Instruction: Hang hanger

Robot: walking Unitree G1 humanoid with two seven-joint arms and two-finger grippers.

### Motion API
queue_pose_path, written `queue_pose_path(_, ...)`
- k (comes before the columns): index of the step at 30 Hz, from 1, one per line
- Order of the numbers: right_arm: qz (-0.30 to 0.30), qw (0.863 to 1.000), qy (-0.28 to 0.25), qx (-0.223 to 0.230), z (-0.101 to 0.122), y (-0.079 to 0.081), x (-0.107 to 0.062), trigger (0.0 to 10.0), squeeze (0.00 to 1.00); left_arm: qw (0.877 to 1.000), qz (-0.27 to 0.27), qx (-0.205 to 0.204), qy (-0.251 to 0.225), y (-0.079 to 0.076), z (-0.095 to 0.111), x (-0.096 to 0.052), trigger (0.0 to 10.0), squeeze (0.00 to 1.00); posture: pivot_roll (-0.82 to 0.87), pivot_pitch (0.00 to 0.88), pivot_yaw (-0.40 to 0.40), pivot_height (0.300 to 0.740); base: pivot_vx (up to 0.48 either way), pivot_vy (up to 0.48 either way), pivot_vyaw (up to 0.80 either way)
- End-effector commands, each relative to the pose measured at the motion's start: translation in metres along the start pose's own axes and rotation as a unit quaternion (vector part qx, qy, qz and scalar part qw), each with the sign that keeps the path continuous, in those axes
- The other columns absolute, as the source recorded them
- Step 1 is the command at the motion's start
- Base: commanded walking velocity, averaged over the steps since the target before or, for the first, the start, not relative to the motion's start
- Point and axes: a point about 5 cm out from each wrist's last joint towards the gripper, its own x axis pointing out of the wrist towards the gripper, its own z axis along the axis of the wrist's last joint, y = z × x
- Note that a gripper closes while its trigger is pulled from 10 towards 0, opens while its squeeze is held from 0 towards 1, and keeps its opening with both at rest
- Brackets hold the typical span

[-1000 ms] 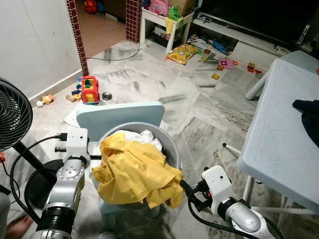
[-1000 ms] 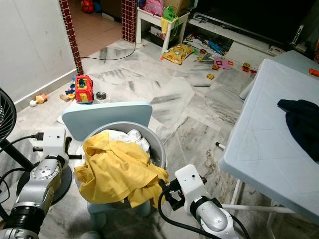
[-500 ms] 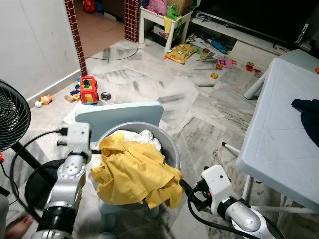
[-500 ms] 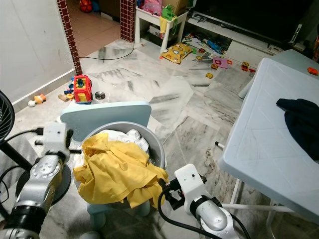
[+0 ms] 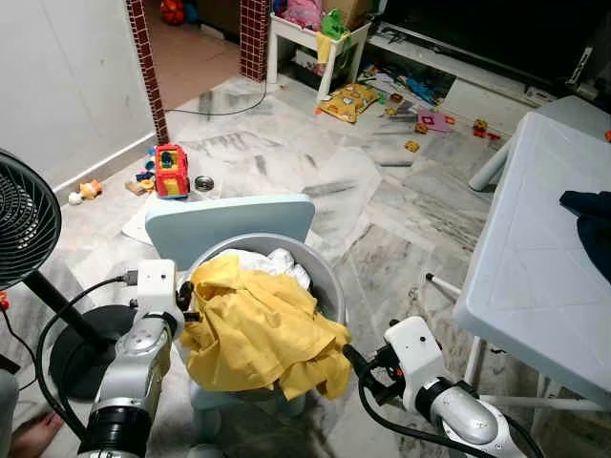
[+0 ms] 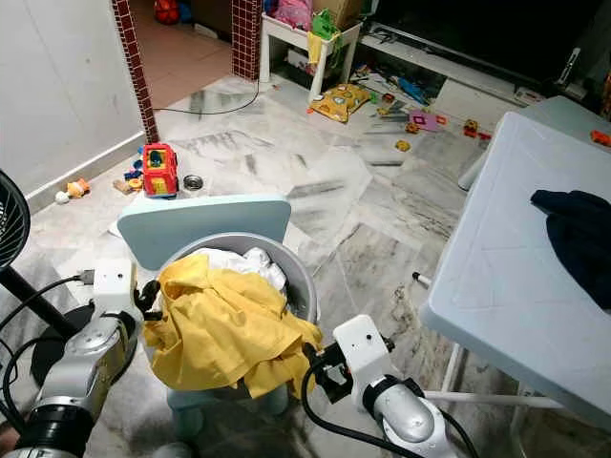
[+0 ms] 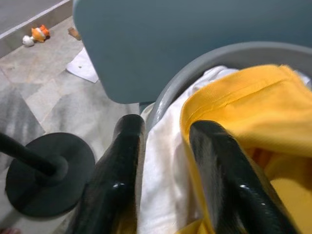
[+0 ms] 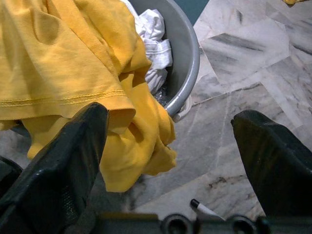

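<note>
The left gripper (image 7: 165,161) has dropped from beside the chair back down to the rim of the grey basket (image 5: 325,277), its fingers narrowly parted around the white cloth (image 7: 163,170) at the edge of the yellow shirt (image 5: 263,329). The right gripper (image 8: 170,161) waits wide open at the basket's other side. I see no hanger anywhere, so it looks like laundry gets picked first.

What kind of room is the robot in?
Probably a family living room at home: toys scattered on the marble floor, a grey laundry basket heaped with a yellow shirt, and a standing fan.
</note>
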Motion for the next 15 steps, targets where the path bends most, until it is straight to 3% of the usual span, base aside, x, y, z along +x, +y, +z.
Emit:
queue_pose_path(1,-0.008,1.0,0.008,-0.002,-0.003,-0.003,-0.002,10.0,0.0,1.0,-0.013,-0.005,0.008,-0.007,0.0,0.001,10.0,1.0,0.07,0.106,-0.147,0.74,0.0,0.0,0.0)
queue_pose_path(7,-0.01,1.0,0.008,-0.001,-0.003,-0.003,-0.003,10.0,0.0,1.0,-0.02,-0.01,0.003,-0.009,0.001,0.0,10.0,1.0,0.07,0.107,-0.147,0.74,0.0,0.0,0.0)
queue_pose_path(13,-0.008,1.0,0.008,-0.003,-0.003,-0.004,-0.002,10.0,0.0,0.997,-0.041,-0.016,0.057,-0.016,-0.013,0.002,10.0,1.0,0.07,0.108,-0.15,0.74,0.0,0.0,0.0)
queue_pose_path(14,-0.007,1.0,0.007,-0.003,-0.003,-0.004,-0.001,10.0,0.0,0.996,-0.046,-0.027,0.07,-0.019,-0.016,0.003,8.6,0.18,0.07,0.107,-0.151,0.74,0.0,0.0,0.0)
queue_pose_path(15,-0.007,1.0,0.007,-0.003,-0.002,-0.004,-0.001,10.0,0.0,0.995,-0.05,-0.036,0.078,-0.021,-0.018,0.004,7.5,0.0,0.07,0.107,-0.151,0.74,0.0,0.0,0.0)
